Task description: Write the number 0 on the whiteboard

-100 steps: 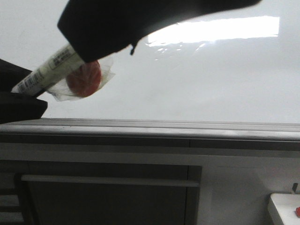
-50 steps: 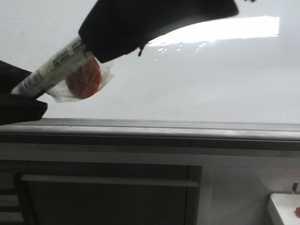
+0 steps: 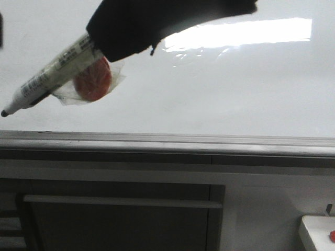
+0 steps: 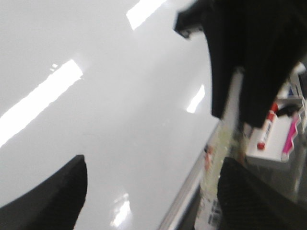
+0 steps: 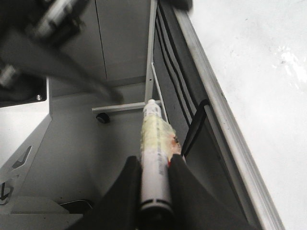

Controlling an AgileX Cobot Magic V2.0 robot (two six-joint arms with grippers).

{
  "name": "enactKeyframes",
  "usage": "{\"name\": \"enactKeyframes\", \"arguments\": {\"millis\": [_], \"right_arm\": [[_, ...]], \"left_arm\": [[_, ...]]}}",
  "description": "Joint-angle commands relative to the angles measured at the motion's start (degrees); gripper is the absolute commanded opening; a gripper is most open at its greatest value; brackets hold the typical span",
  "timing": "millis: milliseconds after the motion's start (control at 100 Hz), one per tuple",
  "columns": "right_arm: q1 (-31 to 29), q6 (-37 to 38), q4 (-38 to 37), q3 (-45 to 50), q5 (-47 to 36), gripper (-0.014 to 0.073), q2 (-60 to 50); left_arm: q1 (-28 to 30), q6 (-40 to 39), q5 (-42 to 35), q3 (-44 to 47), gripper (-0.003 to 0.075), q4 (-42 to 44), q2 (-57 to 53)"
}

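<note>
My right gripper (image 3: 104, 49) reaches in from the top and is shut on a white marker pen (image 3: 49, 78). The pen slants down to the left, and its black tip (image 3: 5, 112) is bare in front of the whiteboard (image 3: 235, 89). A red disc under clear tape (image 3: 93, 81) sticks to the pen. In the right wrist view the fingers (image 5: 184, 187) clamp the pen barrel (image 5: 152, 129). My left gripper (image 4: 154, 162) is open with nothing between its fingers and faces the glossy whiteboard (image 4: 96, 120). The number 0 is out of view.
A grey metal ledge (image 3: 183, 141) runs under the board, with a dark cabinet front and its handle (image 3: 120, 201) below. A white tray (image 3: 316, 230) sits at the lower right. The left wrist view shows a red marker (image 4: 266, 136) on it.
The left gripper, which was around the pen's lower end, has pulled away to the left and out of the front view. The pen's tip is now uncovered. The right gripper shifted slightly up.
</note>
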Motion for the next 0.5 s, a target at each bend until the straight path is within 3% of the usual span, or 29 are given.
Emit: {"name": "enactKeyframes", "arguments": {"millis": [0, 100, 320, 490], "right_arm": [[0.1, -0.5, 1.2, -1.8, -4.7, -0.0071, -0.2], [0.1, -0.5, 1.2, -1.8, -7.7, -0.0071, 0.4], [0.1, -0.5, 1.2, -1.8, -10.3, -0.0071, 4.3], [0.0, -0.2, 2.6, -2.0, -10.4, -0.0071, 7.2]], "left_arm": [[0.0, -0.6, -3.0, -1.9, 0.0452, -7.4, -4.4], [1.1, -0.4, -2.8, -1.9, 0.0335, -10.4, -8.9], [6.2, 0.0, -2.7, -1.9, -0.0023, -10.4, -13.5], [12.0, 0.0, -2.9, -1.9, -0.0020, -14.4, -13.8]]}}
